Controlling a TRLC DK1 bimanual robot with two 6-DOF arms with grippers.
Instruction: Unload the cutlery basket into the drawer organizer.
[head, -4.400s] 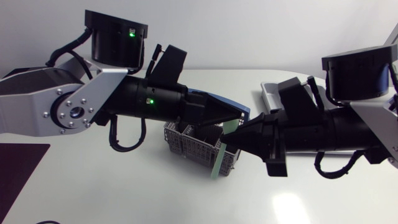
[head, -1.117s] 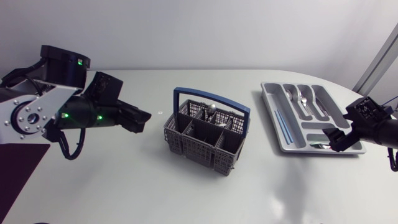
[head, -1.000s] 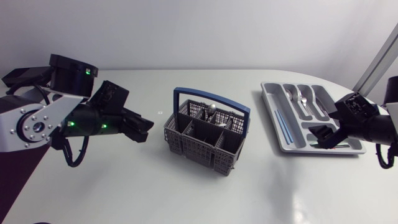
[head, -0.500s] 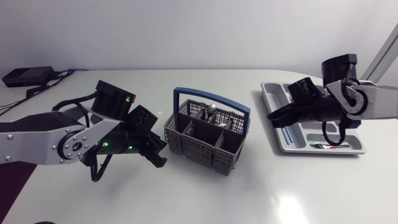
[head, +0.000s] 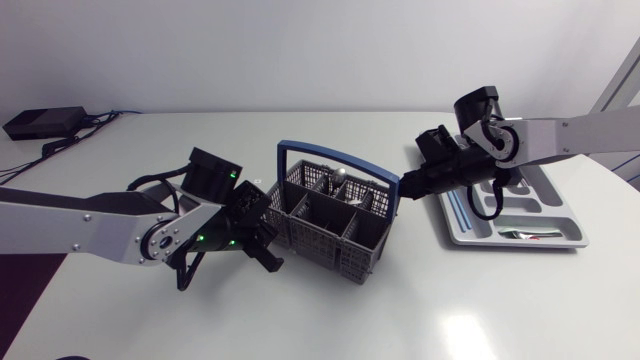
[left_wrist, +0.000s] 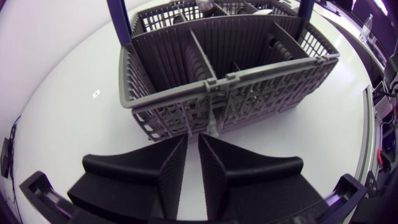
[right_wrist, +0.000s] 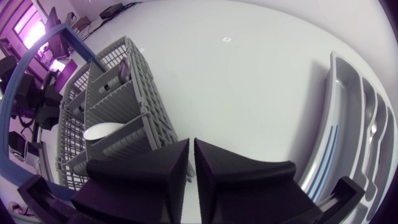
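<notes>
Two robot arms flank the grey cutlery basket (head: 335, 222) on the white bench (head: 400, 310), with the left tool (head: 266, 232) and right tool (head: 403, 188) both pinched nearly closed, holding nothing. The drawer organizer (head: 566, 222) lies beyond the right arm.

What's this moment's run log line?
left gripper: shut, empty, beside grey plastic blue-handled cutlery basket | right gripper: shut, empty, opposite side | silver spoon: in basket
</notes>
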